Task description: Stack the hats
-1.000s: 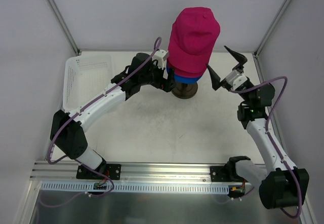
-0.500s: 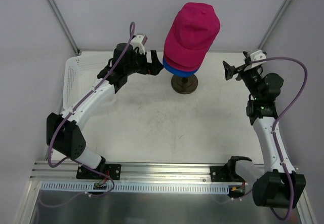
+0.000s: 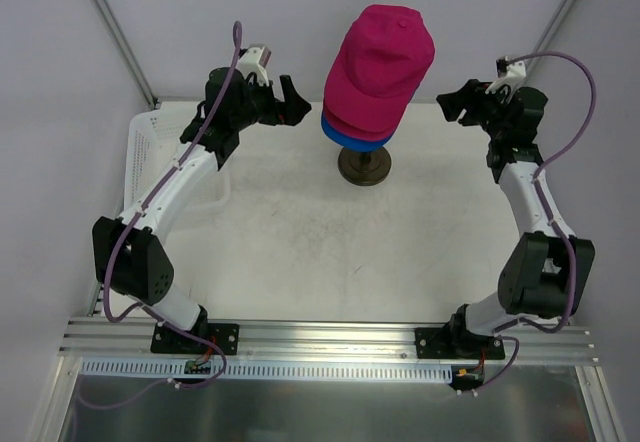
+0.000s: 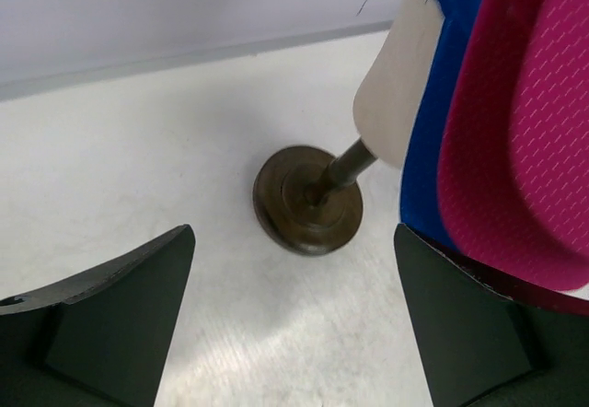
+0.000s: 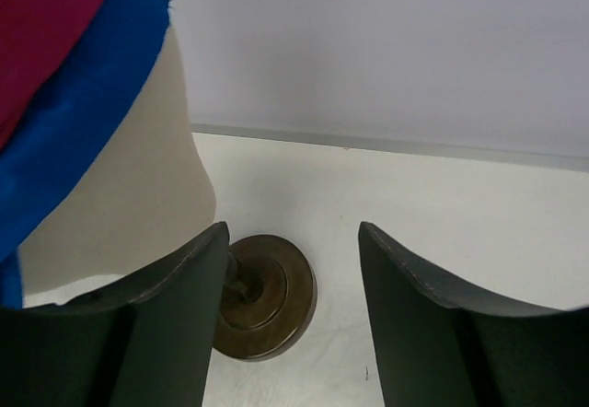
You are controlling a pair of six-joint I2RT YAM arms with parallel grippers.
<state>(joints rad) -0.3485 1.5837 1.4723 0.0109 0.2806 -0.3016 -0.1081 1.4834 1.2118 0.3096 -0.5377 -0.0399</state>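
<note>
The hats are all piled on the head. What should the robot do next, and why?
Probably just draw the left gripper and right gripper back to rest: both are open, empty and apart from the hats, and the pink hats already sit over the blue hat on the head.

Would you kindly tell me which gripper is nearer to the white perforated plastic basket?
Left. The left gripper, open, hangs just right of the white perforated plastic basket; the right gripper, also open, is beyond the stacked pink and blue fabric caps, much farther away.
</note>
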